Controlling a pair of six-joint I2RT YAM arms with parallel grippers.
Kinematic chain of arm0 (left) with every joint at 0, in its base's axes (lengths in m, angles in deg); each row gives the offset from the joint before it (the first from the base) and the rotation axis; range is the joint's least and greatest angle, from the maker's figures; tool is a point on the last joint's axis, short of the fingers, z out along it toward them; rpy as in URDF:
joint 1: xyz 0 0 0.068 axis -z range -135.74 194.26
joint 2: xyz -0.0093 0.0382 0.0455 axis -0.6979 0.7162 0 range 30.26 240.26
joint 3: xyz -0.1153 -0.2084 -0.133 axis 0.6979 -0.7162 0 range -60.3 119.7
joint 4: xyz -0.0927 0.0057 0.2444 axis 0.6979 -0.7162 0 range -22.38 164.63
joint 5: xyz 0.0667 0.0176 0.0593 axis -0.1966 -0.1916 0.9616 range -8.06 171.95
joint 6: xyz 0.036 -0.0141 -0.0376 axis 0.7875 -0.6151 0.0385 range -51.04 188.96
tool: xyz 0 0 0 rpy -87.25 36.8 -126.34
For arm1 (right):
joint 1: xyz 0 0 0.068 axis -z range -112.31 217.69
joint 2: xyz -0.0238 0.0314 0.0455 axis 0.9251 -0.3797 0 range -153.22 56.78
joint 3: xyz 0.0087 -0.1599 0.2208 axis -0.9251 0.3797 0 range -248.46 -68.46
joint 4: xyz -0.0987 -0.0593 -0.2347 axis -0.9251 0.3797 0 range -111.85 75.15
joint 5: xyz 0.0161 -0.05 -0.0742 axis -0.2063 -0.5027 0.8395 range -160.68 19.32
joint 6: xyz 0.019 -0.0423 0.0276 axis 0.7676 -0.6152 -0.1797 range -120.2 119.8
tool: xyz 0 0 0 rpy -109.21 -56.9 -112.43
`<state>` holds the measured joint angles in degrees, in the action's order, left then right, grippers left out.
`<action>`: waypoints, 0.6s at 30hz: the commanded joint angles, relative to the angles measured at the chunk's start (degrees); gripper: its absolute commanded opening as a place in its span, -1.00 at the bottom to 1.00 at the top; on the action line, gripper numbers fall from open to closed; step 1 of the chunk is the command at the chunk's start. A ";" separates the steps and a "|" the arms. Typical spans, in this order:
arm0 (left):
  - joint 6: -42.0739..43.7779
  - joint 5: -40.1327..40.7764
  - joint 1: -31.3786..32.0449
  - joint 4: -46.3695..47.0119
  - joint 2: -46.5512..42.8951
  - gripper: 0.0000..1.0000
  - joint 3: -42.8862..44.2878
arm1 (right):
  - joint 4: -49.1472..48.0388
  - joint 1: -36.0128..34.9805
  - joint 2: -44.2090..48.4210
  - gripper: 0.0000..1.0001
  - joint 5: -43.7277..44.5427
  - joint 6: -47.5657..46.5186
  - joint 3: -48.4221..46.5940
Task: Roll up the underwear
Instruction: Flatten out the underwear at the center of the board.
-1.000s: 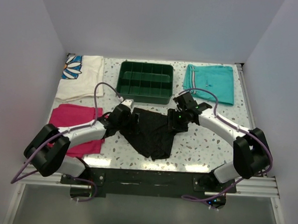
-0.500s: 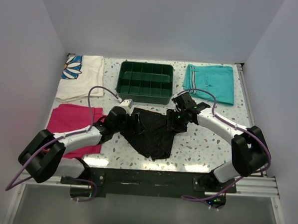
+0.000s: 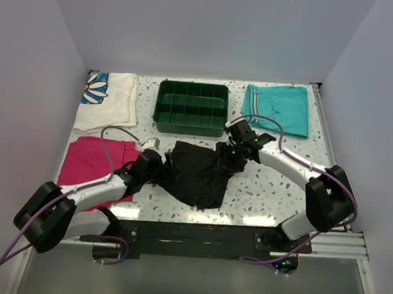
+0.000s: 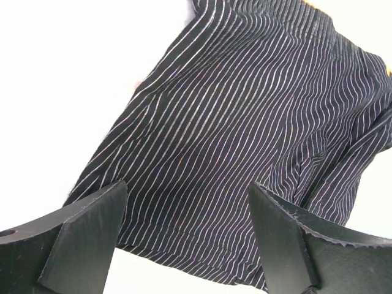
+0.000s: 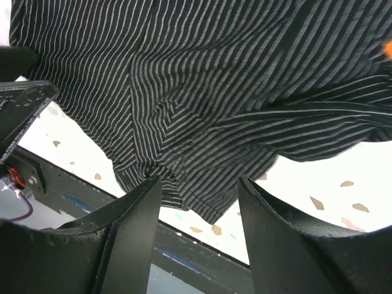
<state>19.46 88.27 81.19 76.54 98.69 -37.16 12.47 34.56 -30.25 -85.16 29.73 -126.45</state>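
black finely striped underwear (image 3: 198, 177), rumpled, lying spread out, perhaps partly folded, orange-edged hem

Under the left end effector (image 4: 187, 196) the underwear (image 4: 245, 122) is thin, soft cloth, matt black with fine pale stripes, lying in loose wrinkles. The fingers (image 4: 86, 239) are matt black plastic with rough, grainy edges. The right end effector (image 5: 199, 184) has the same finish. The bench (image 3: 273, 190) around both is smooth, speckled like terrazzo, with a faint sheen. Beyond them stands a tray (image 3: 187, 129) of slightly glossy green plastic. The shorts (image 3: 281, 108) beyond the right end effector and the pink cloth (image 3: 90, 161) beside the left one are matt fabric.
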 commanded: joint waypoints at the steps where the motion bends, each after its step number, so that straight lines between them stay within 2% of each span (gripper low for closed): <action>1: -6.92 6.41 -0.10 -12.35 -6.98 0.72 -4.06 | 2.32 -1.68 -1.39 0.14 2.61 1.35 -2.21; 9: -5.97 5.27 -0.01 -17.55 -13.49 0.72 -2.67 | 6.71 -1.59 -1.13 0.12 14.20 2.59 -1.24; 14: 0.97 6.94 0.07 -18.43 -12.18 0.75 8.39 | 6.81 -1.33 1.59 0.14 15.71 4.25 -2.91; 18: 7.38 10.89 -0.01 -19.40 -5.44 0.81 21.30 | 2.77 1.56 1.16 0.16 14.75 8.46 -2.04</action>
<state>19.31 94.35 81.19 56.23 88.74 -27.72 17.92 33.58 -30.68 -72.23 33.56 -126.96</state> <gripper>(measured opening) 0.893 0.576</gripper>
